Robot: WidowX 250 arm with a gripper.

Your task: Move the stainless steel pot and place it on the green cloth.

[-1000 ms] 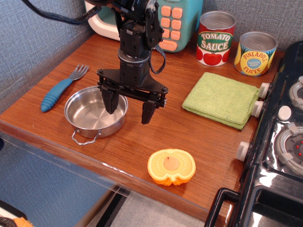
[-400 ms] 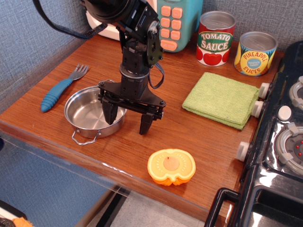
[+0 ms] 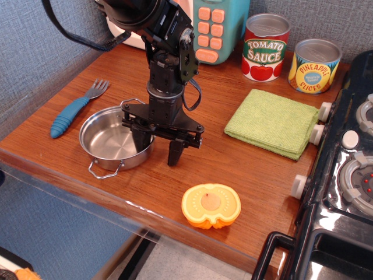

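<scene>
The stainless steel pot (image 3: 111, 142) sits on the wooden counter at the left, with one wire loop handle towards the front edge. My gripper (image 3: 157, 147) points down over the pot's right rim. One finger is inside the pot and the other (image 3: 173, 153) is outside on the wood. The jaws are open, with a narrow gap around the rim. The green cloth (image 3: 271, 122) lies flat to the right, near the stove, with nothing on it.
A blue-handled fork (image 3: 73, 109) lies left of the pot. An orange toy pumpkin half (image 3: 211, 205) sits near the front edge. Tomato sauce (image 3: 266, 46) and pineapple (image 3: 315, 65) cans stand at the back. A black stove (image 3: 344, 175) borders the right, and a teal toy appliance (image 3: 217, 26) the back.
The gripper has come down over the pot's right rim and its fingers have drawn closer together. The pot and the cloth have not moved.
</scene>
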